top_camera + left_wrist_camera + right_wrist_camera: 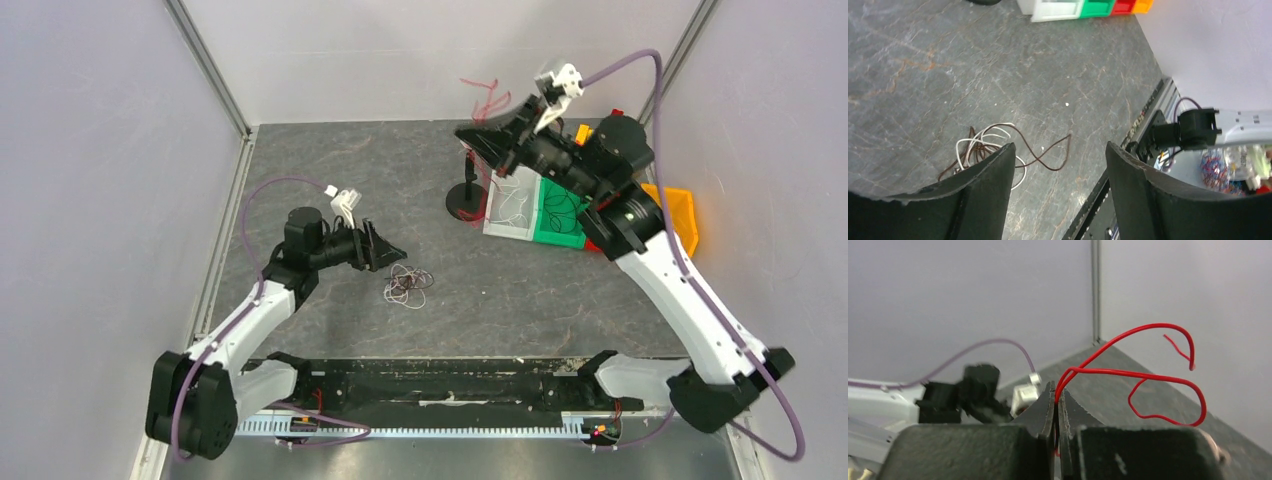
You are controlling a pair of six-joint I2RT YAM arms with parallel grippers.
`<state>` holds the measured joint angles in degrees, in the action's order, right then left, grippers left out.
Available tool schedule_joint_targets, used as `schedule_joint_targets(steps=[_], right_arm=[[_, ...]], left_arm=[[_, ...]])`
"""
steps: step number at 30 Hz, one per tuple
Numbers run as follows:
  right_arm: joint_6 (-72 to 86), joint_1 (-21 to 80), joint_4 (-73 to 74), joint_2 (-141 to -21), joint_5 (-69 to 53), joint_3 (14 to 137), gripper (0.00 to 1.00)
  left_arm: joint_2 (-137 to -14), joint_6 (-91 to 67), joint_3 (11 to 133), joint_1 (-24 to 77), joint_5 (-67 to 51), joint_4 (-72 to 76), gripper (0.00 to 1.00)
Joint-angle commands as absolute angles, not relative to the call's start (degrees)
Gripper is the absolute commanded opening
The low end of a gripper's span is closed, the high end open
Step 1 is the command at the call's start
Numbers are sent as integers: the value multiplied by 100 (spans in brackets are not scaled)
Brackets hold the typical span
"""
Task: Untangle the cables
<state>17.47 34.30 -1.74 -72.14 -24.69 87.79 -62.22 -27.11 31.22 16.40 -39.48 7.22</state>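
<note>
We hold one red cable (pixel 1108 371) aloft in the clenched right gripper (pixel 1056 390); the released left gripper (pixel 1060 147) hovers near the unsorted tangle (pixel 985 145).

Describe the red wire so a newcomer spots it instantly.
Look around the middle at the back, left of the coloured bins. The right gripper, raised there, is shut on the red wire. It alone is red and airborne; the other wires lie on the table.

Soft, even light from above; shadows faint on the grey table (pixel 400 180). White wall (pixel 1218 45) in the left wrist view is washed out. Right wrist view: red wire (pixel 1128 373) sharp, background blurred.
</note>
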Motion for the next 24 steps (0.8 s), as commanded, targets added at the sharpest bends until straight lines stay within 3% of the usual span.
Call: schedule_joint_targets(steps=[1,4,8,12,20,24], right_arm=[[1229,2848,1261,-6539,-2570,8067,0],[1499,2457,1518,-6336,-2978,7645,0],[2304,2319,872,-6123,-4173,6759,0],[3034,2321,90,-5914,-4913,5903,0],[3330,2499,-198,-5875,-5715,5393,0],[2735,2799,282,-5938,-5912,5531,0]], left_arm=[[-5768,-1828,3869,1616,-4648,-169,77],[-5185,-1397,4175,1707,-5026,89,79],[-4827,-621,4772,2259,-4305,110,80],[-5024,-37,5367,2981,-3605,297,80],[-5606,1890,5680,4304,-3820,843,81],[-6006,1141,5860,4467,-3301,1224,79]])
